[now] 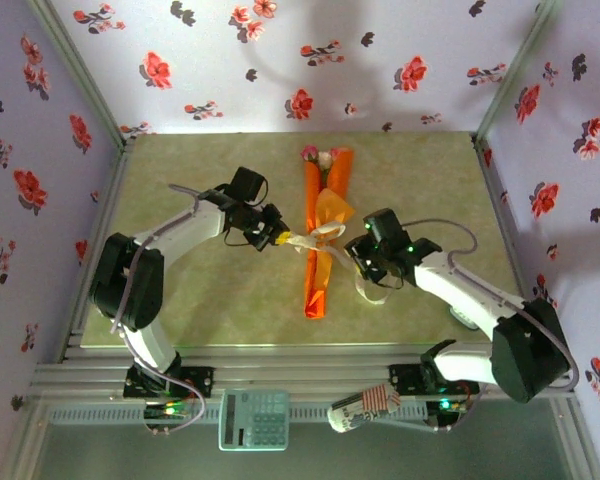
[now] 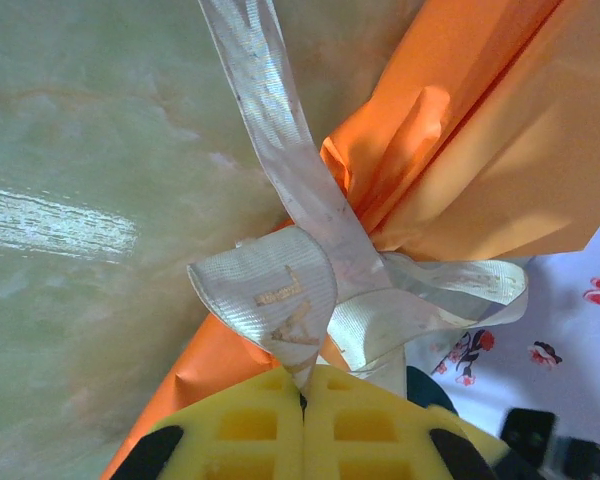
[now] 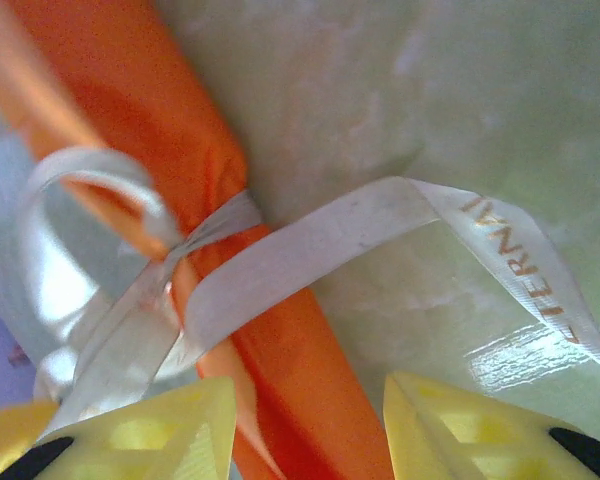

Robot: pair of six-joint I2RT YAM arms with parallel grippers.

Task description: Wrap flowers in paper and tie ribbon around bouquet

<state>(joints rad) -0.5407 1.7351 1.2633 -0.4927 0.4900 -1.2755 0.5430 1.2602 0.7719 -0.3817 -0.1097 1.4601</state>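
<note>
The pale green bench (image 1: 180,200) carries one long thing: the bouquet (image 1: 318,285), lying down the middle between the two arms with its wide end far and its narrow tip near. The orange paper (image 2: 500,130) is already rolled into a closed cone, so the wrapping looks done.

The left tool (image 2: 302,400) sits just left of the cone's waist. Its yellow pads are pressed together and pinch a fold of the ribbon. The right tool (image 3: 310,435) sits just right of the waist with its pads spread. The cone lies beyond them, and neither pad touches it.

The ribbon (image 3: 380,215) goes round the cone at its middle and crosses over itself there. A loop stands up on one side, and a loose tail with gold lettering trails off across the bench toward the right arm. It reads as a first knot with a bow half formed. How tight the crossing sits cannot be told.

The flowers (image 1: 318,156) show as small pink and cream heads at the far, wide end.

To my eye the tying is well under way. What is left is drawing the knot snug, finishing the bow and letting go.
</note>
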